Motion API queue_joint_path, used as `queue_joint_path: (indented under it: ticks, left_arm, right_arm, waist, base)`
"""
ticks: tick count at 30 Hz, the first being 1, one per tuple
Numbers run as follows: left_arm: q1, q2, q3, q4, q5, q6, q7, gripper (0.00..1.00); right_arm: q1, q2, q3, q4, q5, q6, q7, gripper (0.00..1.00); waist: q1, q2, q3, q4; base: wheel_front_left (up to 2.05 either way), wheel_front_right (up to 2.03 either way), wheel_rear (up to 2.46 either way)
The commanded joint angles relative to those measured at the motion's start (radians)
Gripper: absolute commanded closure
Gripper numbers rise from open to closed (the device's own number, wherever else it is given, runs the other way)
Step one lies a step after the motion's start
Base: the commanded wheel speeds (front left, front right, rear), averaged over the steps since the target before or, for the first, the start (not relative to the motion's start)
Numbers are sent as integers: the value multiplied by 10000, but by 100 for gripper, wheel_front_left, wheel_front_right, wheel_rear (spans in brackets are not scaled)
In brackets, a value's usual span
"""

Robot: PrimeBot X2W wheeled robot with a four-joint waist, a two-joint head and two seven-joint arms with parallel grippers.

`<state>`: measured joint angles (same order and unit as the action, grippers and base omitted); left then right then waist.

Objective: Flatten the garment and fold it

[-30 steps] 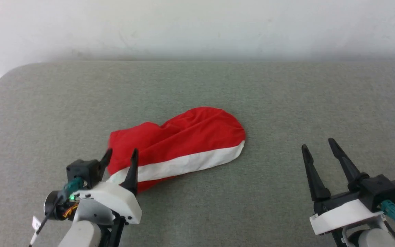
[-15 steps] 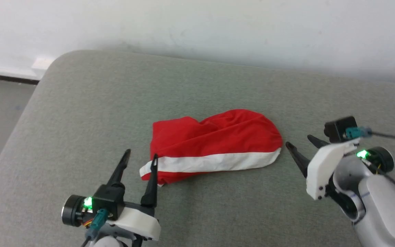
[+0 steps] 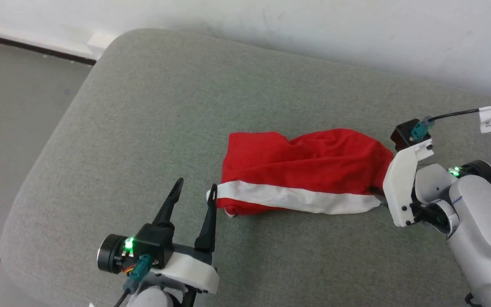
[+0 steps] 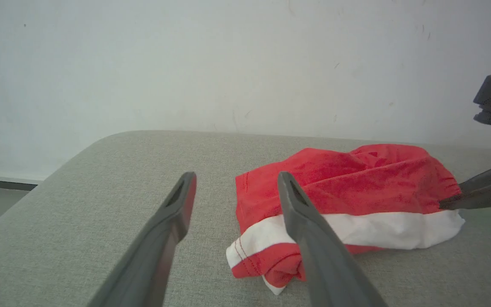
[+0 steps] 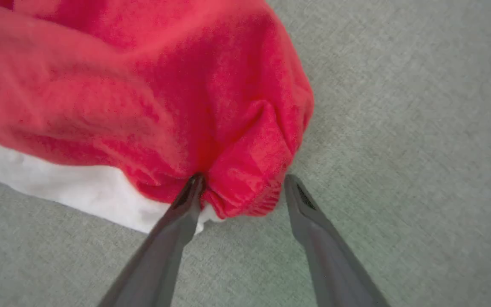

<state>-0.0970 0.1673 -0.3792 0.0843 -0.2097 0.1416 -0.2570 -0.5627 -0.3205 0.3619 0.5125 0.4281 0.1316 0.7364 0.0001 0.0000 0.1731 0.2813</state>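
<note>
The garment [image 3: 305, 175] – a small pair of bright red shorts with a broad white band [image 3: 292, 198] – is found rumpled near the middle of a grey upholstered cushion [image 3: 143, 106], its long axis running from 9 to 3 o'clock in the head view, with the white band along its 6 o'clock side. The cloth is bunched rather than flat, and creases are seen across the red part. The left gripper [image 3: 197, 184] is placed at about 8 o'clock of the garment, with its fingers spread wide and nothing between them; one fingertip is seen at the band's 9 o'clock end, though contact cannot be told. The right gripper [image 5: 244, 178] is set against the garment's 3 o'clock end – its fingers are held apart, a puckered red fold lies between the tips, and one tip is pressed into the crease beside that fold, which is not clamped. A pale wall [image 3: 313, 25] is seen at 12 o'clock beyond the cushion, and grey floor [image 3: 15, 85] at 10 o'clock.
</note>
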Motion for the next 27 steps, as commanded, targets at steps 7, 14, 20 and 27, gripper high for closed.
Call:
queue_joint_path:
  ticks: [7,14,20,27]
  left_arm:
    - [-202,-260,233,26,292,-130,-46,0]
    - [48,-262,529,107,340,-257,-47,0]
    - [280,-230,688,185,333,-435,-47,0]
    - [331,-369,661,328,347,-638,-47,0]
  right_arm:
    - [111,-378,709,414,459,-9,167,100]
    - [722,-1073,224,-186,762,-9,-478,100]
    - [2277,-1975,-1050,-1577,624,-9,-492,100]
    - [4583,-1795,-3426,-2750,-348,-9,72,100]
  waist:
    - [-1,0,253,248]
    - [-1,0,-309,-285]
    - [-1,0,-781,-1108]
    - [-1,0,-948,-1790]
  base:
    - [0,0,0]
    - [0,0,0]
    - [0,0,0]
    - [0,0,0]
